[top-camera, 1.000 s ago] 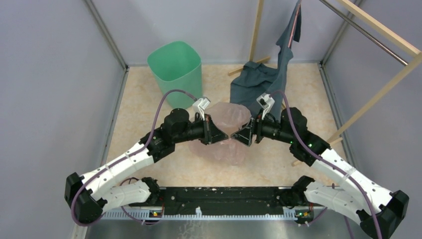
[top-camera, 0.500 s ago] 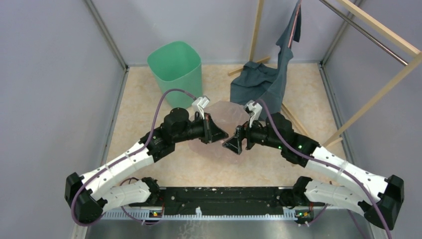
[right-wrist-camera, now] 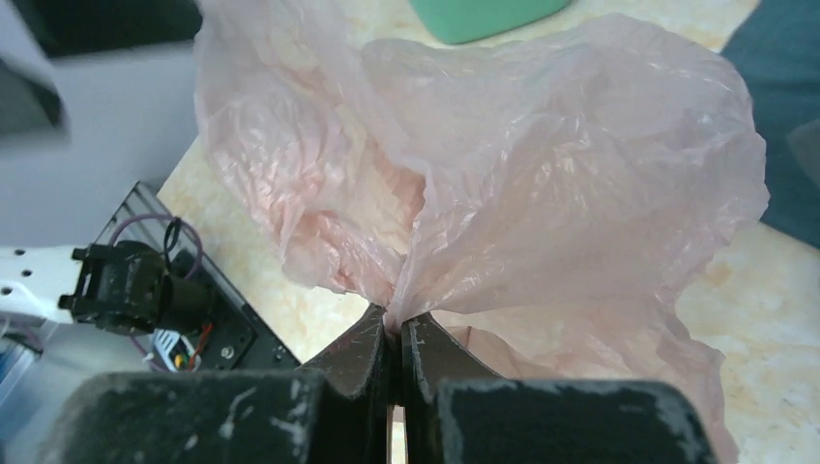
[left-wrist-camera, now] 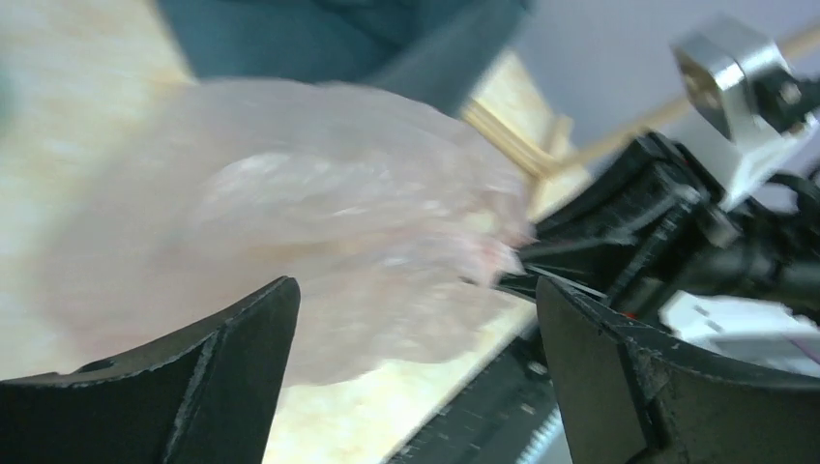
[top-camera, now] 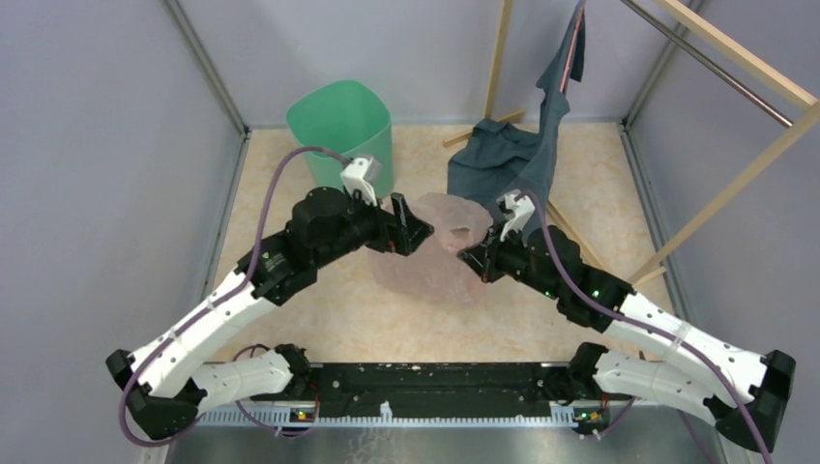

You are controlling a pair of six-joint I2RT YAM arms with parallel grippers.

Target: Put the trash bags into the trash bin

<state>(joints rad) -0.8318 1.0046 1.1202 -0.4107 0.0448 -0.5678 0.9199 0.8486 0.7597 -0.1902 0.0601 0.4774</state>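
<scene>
The pale-pink trash bag [top-camera: 437,259] hangs crumpled over the table from my right gripper. In the right wrist view my right gripper [right-wrist-camera: 396,324] is shut on a gathered fold of the bag [right-wrist-camera: 541,174], whose film billows beyond the fingertips. From above, my right gripper [top-camera: 472,256] sits at the bag's right edge. My left gripper [top-camera: 411,230] stands open at the bag's left edge, nothing between its fingers [left-wrist-camera: 222,372]; the bag [left-wrist-camera: 319,222] hangs beyond them. The mint-green trash bin [top-camera: 340,126] stands upright at the back left, just behind the left wrist.
A dark blue-grey garment [top-camera: 503,159] hangs from a wooden rack [top-camera: 716,58] at the back right and pools on the table beside the bag. Grey walls enclose the table. The arms' black base rail [top-camera: 435,387] runs along the near edge.
My left gripper has opened, let go of the bag and pulled back toward the bin. My right gripper has shut on the bag's film after standing open.
</scene>
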